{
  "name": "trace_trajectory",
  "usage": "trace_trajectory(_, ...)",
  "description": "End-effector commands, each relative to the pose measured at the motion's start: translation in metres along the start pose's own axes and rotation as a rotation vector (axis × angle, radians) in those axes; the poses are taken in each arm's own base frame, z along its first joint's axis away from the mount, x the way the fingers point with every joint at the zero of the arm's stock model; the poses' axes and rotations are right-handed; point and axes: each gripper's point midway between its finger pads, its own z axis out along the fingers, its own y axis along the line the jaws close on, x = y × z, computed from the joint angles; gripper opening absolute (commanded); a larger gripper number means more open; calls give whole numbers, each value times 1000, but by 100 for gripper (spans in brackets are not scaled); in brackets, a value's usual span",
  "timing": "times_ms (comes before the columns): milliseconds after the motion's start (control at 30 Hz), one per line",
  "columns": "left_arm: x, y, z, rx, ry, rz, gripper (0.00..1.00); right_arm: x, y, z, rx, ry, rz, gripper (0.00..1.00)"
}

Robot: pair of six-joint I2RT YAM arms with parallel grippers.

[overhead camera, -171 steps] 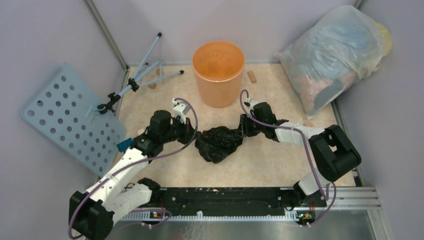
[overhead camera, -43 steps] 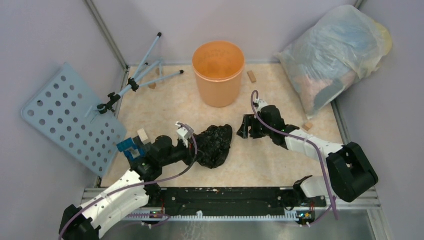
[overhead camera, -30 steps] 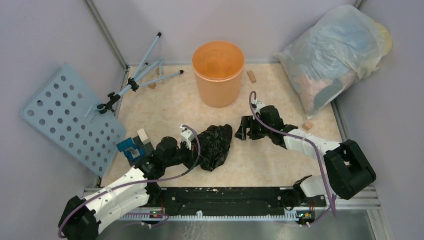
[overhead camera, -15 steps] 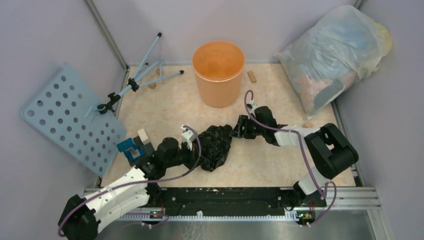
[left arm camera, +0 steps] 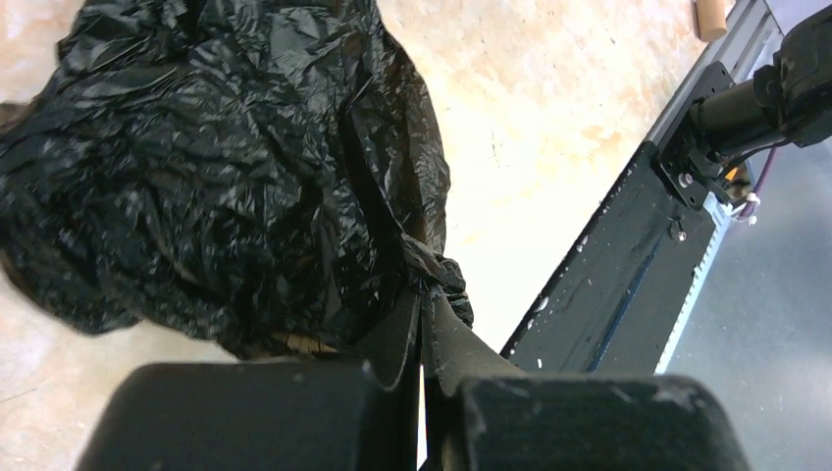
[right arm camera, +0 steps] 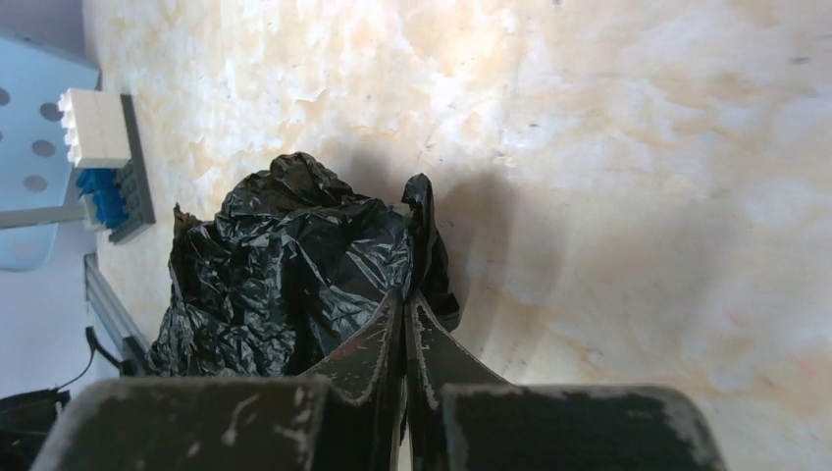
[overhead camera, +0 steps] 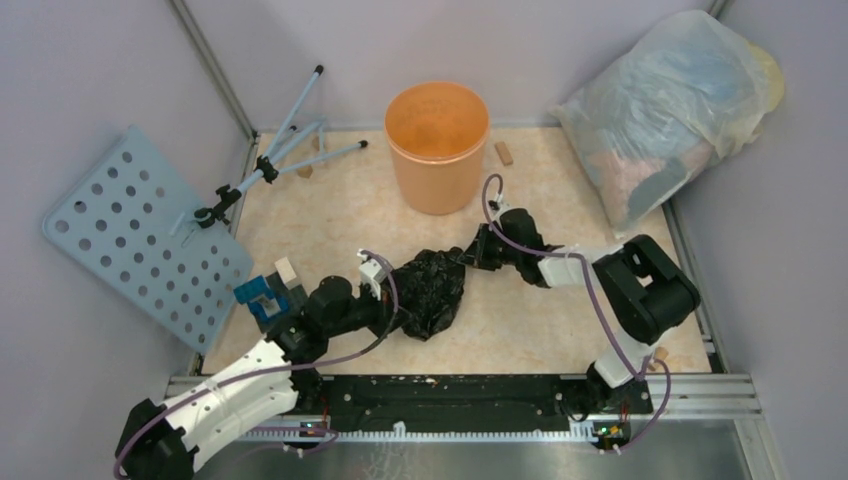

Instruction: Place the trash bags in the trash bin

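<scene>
A crumpled glossy black trash bag [overhead camera: 430, 290] lies on the beige table between my two arms. My left gripper [overhead camera: 400, 312] is shut on the bag's near-left edge; in the left wrist view the bag [left arm camera: 216, 167] bunches at the pinched fingertips of that gripper [left arm camera: 424, 289]. My right gripper [overhead camera: 468, 255] is shut on the bag's upper right corner. In the right wrist view a fold of the bag [right arm camera: 294, 275] sits between the tips of the right gripper [right arm camera: 405, 294]. The orange trash bin [overhead camera: 437, 146] stands upright and open at the back centre, apart from the bag.
A big translucent stuffed bag [overhead camera: 672, 105] fills the back right corner. A perforated blue-grey panel [overhead camera: 140, 235] and a folded tripod [overhead camera: 285, 150] lie at the left. Blue and white blocks [overhead camera: 270, 290] sit by the left arm. Small wooden pieces [overhead camera: 504, 152] lie near the bin.
My right gripper moved left to the bag's upper right corner and shut on it. The left gripper stayed shut on the bag, and moved lower.
</scene>
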Motion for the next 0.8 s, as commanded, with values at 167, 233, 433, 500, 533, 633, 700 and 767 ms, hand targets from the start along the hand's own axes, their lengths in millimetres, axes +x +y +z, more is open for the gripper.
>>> trace_trajectory(167,-70,11,-38,-217,-233,38,0,-83,-30,-81,325,-365,-54,0)
trace_trajectory(233,-76,12,-47,-225,-298,37,0,-90,-40,-101,400,-427,-71,0)
trace_trajectory(433,-63,6,-38,-129,-343,-3,26,-93,-29,-125,360,-481,-170,0)
trace_trajectory(500,-62,13,-38,-180,-318,-26,57,-93,-19,-128,314,-480,-220,0)
trace_trajectory(533,-66,18,-42,-221,-322,-43,71,-94,-14,-129,290,-481,-251,0)
trace_trajectory(633,-80,37,-55,-369,-370,-85,91,-94,0,-136,232,-490,-324,0)
trace_trajectory(700,-92,37,-60,-384,-412,-68,96,-92,8,-138,195,-484,-360,0)
trace_trajectory(767,-108,28,-60,-352,-449,-40,98,-88,16,-139,152,-466,-394,0)
